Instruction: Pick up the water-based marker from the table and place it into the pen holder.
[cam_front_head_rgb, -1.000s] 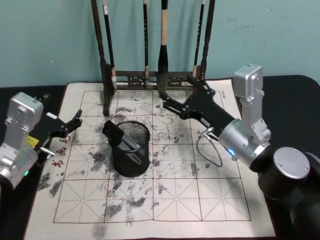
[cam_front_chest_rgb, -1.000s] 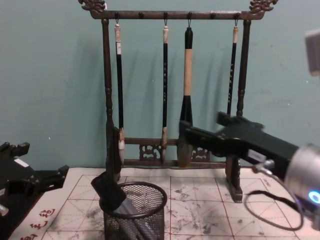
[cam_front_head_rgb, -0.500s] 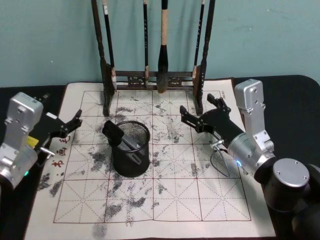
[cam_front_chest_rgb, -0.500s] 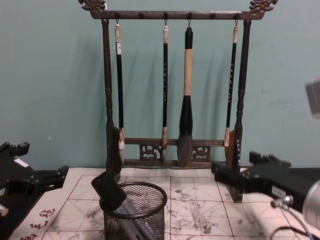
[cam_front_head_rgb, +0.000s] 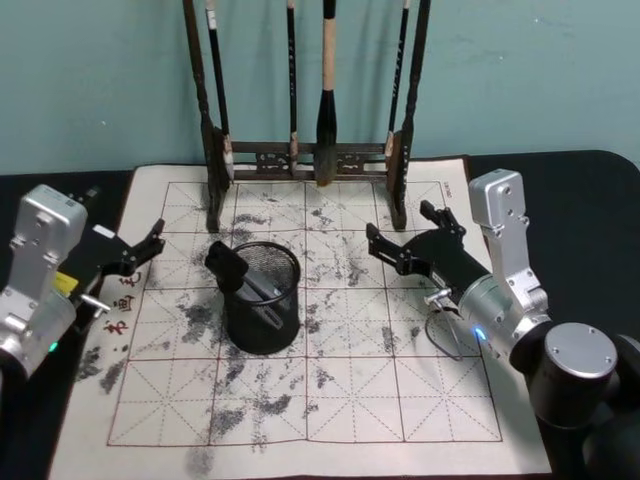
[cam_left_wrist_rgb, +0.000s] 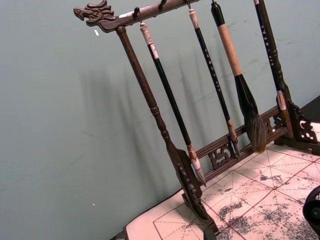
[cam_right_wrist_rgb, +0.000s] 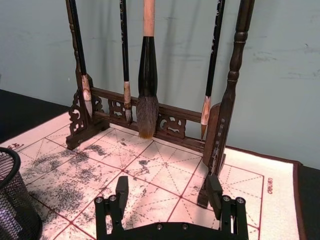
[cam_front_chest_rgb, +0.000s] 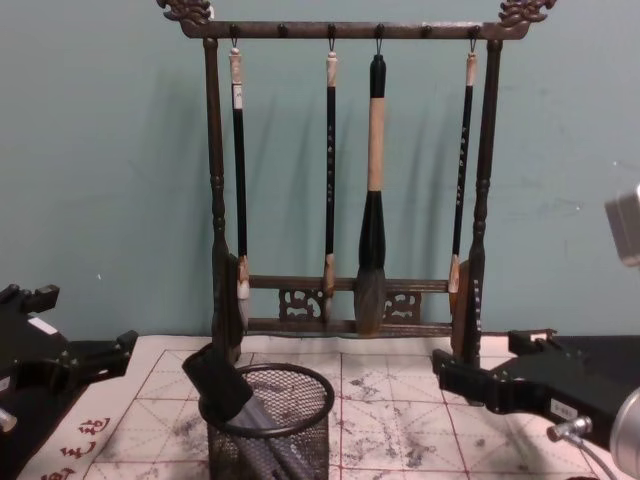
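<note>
Marker (cam_front_head_rgb: 236, 272) leaning in pen holder (cam_front_head_rgb: 262, 300); right gripper (cam_front_head_rgb: 410, 237) wide open, empty; left gripper (cam_front_head_rgb: 150, 243) open, parked.

Even indoor light, soft wall shadows

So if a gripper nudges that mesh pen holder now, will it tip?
Probably slides first: the pen holder looks squat, sitting flat on the cloth-covered table. The wire mesh suggests it's light. The marker leans left with its cap above the rim, so a leftward shove seems riskier.

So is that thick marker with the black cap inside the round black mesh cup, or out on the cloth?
Inside. The silver-grey marker leans in the black mesh cup, its cap poking above the rim.
</note>
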